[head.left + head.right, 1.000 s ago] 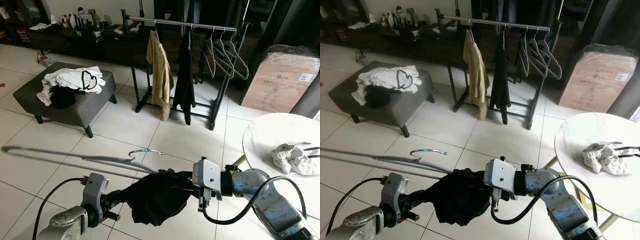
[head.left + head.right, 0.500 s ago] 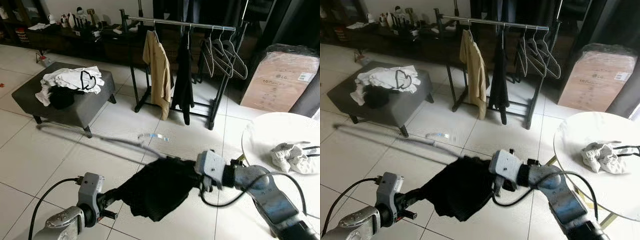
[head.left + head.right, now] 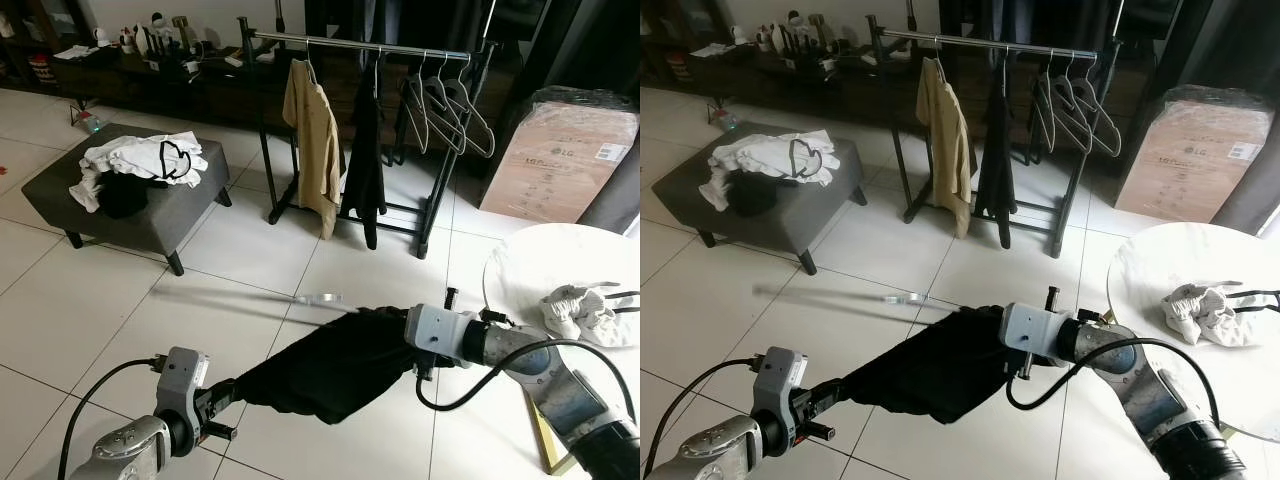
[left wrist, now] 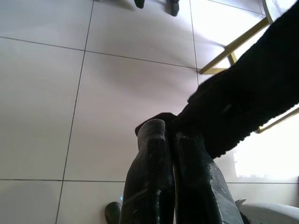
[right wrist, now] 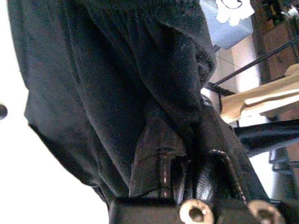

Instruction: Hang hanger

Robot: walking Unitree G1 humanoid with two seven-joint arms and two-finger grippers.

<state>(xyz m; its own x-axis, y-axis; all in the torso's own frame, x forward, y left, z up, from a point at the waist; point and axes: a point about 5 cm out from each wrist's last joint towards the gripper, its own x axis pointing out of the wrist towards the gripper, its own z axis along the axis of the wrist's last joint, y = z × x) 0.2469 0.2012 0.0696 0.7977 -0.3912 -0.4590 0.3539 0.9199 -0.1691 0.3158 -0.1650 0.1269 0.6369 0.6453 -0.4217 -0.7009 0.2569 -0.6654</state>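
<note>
A black garment [image 3: 330, 360] hangs stretched low over the floor between my two grippers. My left gripper [image 3: 228, 388] is shut on its lower left corner; in the left wrist view the fingers [image 4: 156, 154] pinch the black cloth [image 4: 243, 88]. My right gripper [image 3: 402, 332] is shut on the upper right edge, with cloth [image 5: 117, 70] draped over its fingers [image 5: 159, 149]. A silver hanger hook [image 3: 320, 298], blurred, pokes out at the garment's top edge. The clothes rack [image 3: 370, 46] stands ahead across the tiles, with a beige shirt [image 3: 305, 130], a dark garment [image 3: 368, 150] and empty hangers [image 3: 450, 105].
A grey ottoman [image 3: 150, 205] with a pile of white and black clothes sits at the left. A round white table [image 3: 540, 265] with a white cloth [image 3: 585, 310] stands at the right, a cardboard box [image 3: 565, 155] behind it. A dark sideboard lines the back wall.
The two grippers have drawn apart and the bunched garment is now pulled out flat. The hanger's long blurred bar on the left looks fainter and shorter; its hook has shifted right, to the garment's top.
</note>
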